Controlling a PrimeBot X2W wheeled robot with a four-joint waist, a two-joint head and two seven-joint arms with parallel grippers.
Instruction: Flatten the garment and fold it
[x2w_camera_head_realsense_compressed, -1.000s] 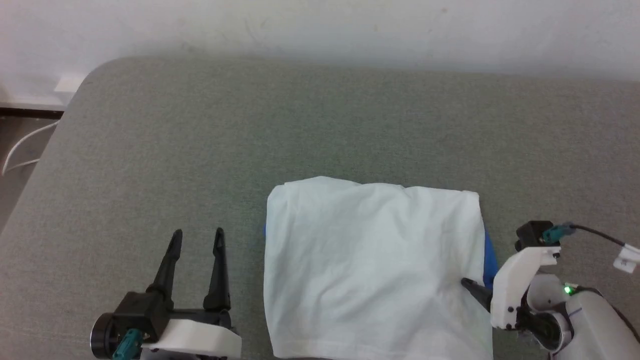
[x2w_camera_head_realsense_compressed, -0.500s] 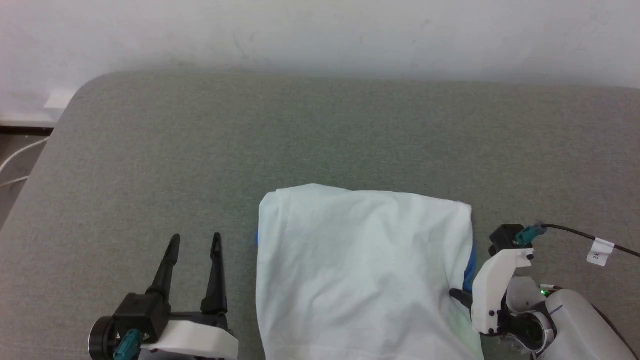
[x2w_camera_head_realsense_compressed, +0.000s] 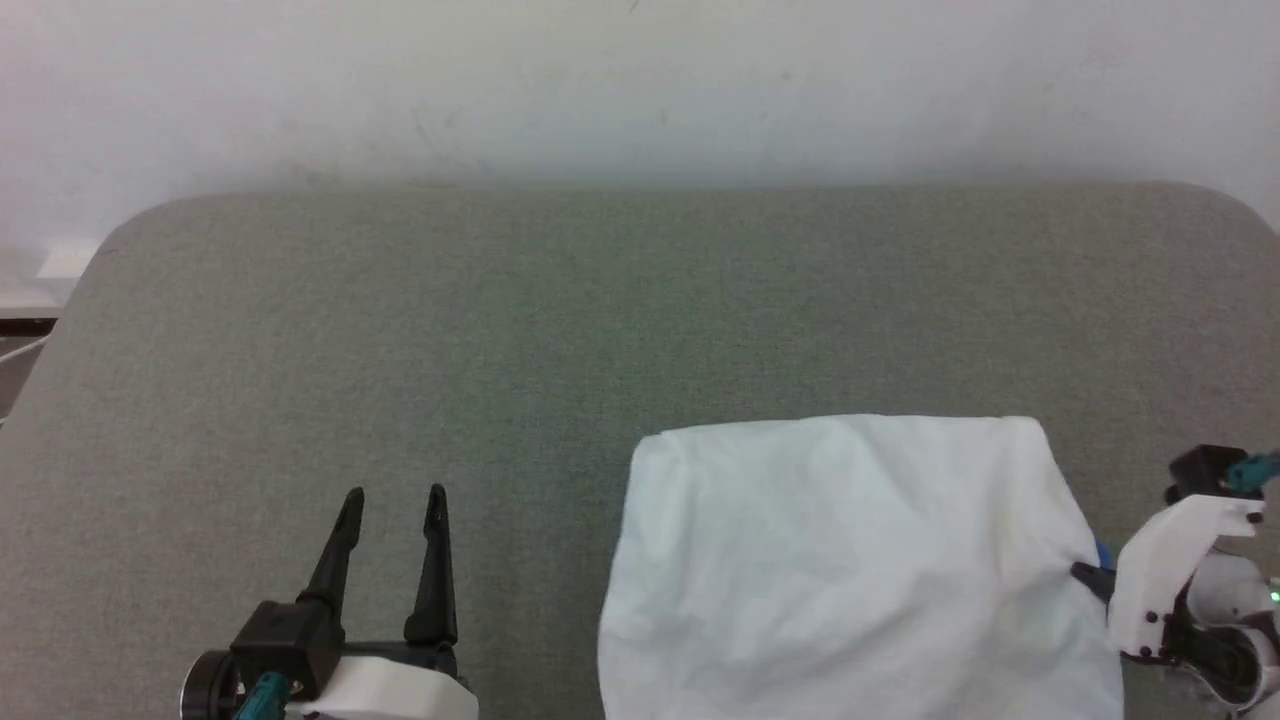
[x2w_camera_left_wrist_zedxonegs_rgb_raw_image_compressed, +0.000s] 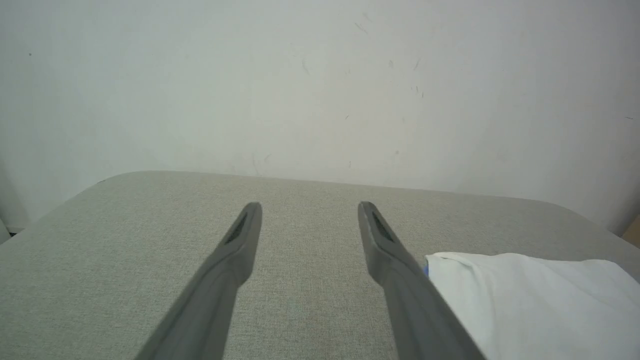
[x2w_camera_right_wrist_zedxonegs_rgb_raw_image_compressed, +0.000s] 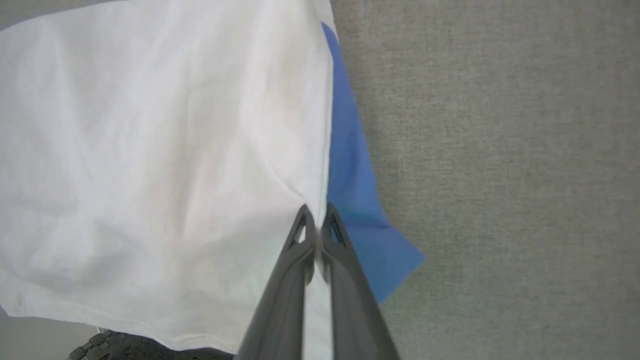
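**Fig.** Late fold step, as we judge it. The garment (x2w_camera_head_realsense_compressed: 850, 560) lies at the near right of the grey counter (x2w_camera_head_realsense_compressed: 400, 330), doubled into a white rectangle w/ a blue sleeve (x2w_camera_right_wrist_zedxonegs_rgb_raw_image_compressed: 350, 165) poking out from under its right edge. The right gripper (x2w_camera_right_wrist_zedxonegs_rgb_raw_image_compressed: 314, 222) is pinched fully together on that edge, w/ thin white cloth caught betw. its fingertips, just beside the blue. The left gripper (x2w_camera_head_realsense_compressed: 393, 495) is spread wide and holds nothing; it sits over bare counter, near the garment's left edge but apart from it. We read the grasp as prep for one more fold or a straightening tug. Next move, in our view: lift only a little, carry the pinched edge leftward w/o dragging the lower layers, and cover the blue. Thin cloth may slip or bunch.
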